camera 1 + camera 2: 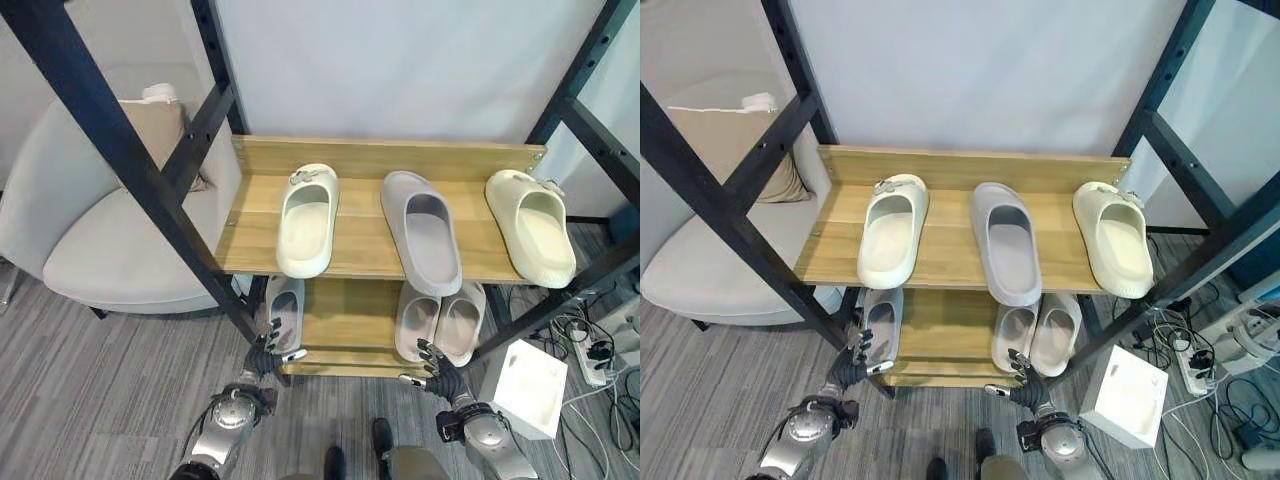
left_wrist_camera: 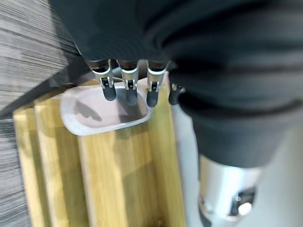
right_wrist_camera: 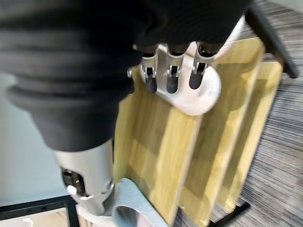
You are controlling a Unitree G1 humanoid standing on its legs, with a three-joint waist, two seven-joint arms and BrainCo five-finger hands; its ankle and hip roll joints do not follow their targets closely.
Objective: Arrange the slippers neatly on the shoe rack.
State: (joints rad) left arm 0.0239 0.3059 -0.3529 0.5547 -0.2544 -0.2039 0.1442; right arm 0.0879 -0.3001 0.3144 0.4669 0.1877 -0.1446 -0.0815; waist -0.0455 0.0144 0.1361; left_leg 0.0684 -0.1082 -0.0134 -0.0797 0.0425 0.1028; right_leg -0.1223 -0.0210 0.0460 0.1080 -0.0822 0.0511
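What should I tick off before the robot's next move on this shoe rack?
1. Top shelf holds three slippers, apart: ok.
2. Cream slipper and far cream slipper sit together as a pair: not ok, grey slipper lies between.
3. Lower shelf pair side by side: ok.
4. Lone lower slipper has its mate beside it: not ok.
5. Left hand and right hand hold nothing, fingers straight: ok.

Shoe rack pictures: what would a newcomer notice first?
Three slippers lie in a row on the wooden shoe rack's top shelf: a cream slipper, a grey slipper and another cream slipper. Below, the left hand and right hand reach toward more slippers on the lower shelf.
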